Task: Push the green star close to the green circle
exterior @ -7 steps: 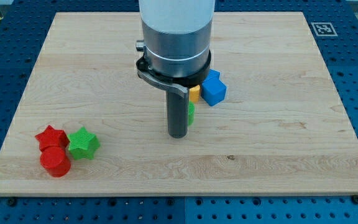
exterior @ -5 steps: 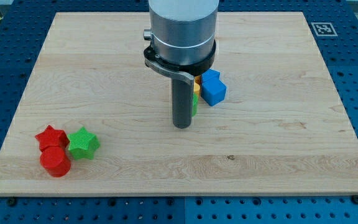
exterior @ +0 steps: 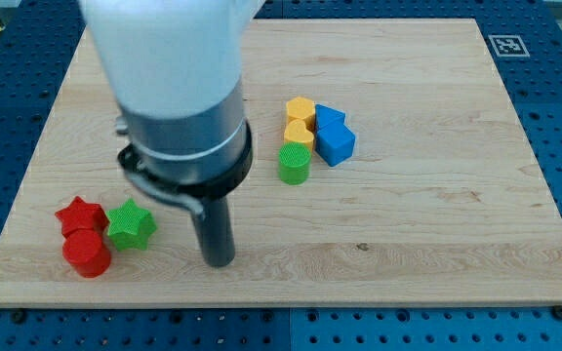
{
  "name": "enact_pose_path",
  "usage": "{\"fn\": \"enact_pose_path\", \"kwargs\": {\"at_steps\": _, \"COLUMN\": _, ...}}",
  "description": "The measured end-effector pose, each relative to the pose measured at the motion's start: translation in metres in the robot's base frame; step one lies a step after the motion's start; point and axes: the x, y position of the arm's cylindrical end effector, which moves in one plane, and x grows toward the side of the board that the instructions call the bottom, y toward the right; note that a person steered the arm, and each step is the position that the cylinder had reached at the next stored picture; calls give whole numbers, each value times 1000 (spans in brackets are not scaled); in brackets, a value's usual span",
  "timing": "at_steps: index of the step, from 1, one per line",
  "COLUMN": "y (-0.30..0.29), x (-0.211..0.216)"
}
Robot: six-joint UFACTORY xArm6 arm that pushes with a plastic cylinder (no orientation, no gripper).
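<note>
no gripper on this rig, so no open or closed state to report: just a rod.

left to right: red star (exterior: 80, 212) and red cylinder (exterior: 87, 254) sit at the view's lower left, touching each other. green star (exterior: 131, 224) is just right of them, touching or nearly touching the red star. the tip (exterior: 220, 261) rests on the board to the star's right and slightly lower, near but apart. green circle (exterior: 295, 164) is further right and higher, mid-board, with the yellow blocks (exterior: 301, 120) just above it and the blue blocks (exterior: 332, 136) just beside it.

risks, as judgement:
- the tip is on the wrong side. the star needs a push toward the right and up, so the tip has to get round to its left first. a push from here sends the star into the reds.
- the reds crowd that left side, so the detour likely nudges them or drags one along.
- star points invite an off-centre hit, so it spins and slips off the rod.
- overshoot knocks the circle into yellow and blue.

count: two red, two green, two yellow, two blue. eight blocks total.
</note>
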Motion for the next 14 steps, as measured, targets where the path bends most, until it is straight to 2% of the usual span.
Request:
{"fn": "enact_pose_path", "kwargs": {"at_steps": 2, "y": -103, "x": 23}}
{"fn": "enact_pose_path", "kwargs": {"at_steps": 5, "y": -194, "x": 21}}
{"fn": "enact_pose_path", "kwargs": {"at_steps": 9, "y": -180, "x": 27}}
{"fn": "enact_pose_path", "kwargs": {"at_steps": 12, "y": -122, "x": 19}}
{"fn": "enact_pose_path", "kwargs": {"at_steps": 13, "y": -84, "x": 16}}
{"fn": "enact_pose_path", "kwargs": {"at_steps": 14, "y": -77, "x": 11}}
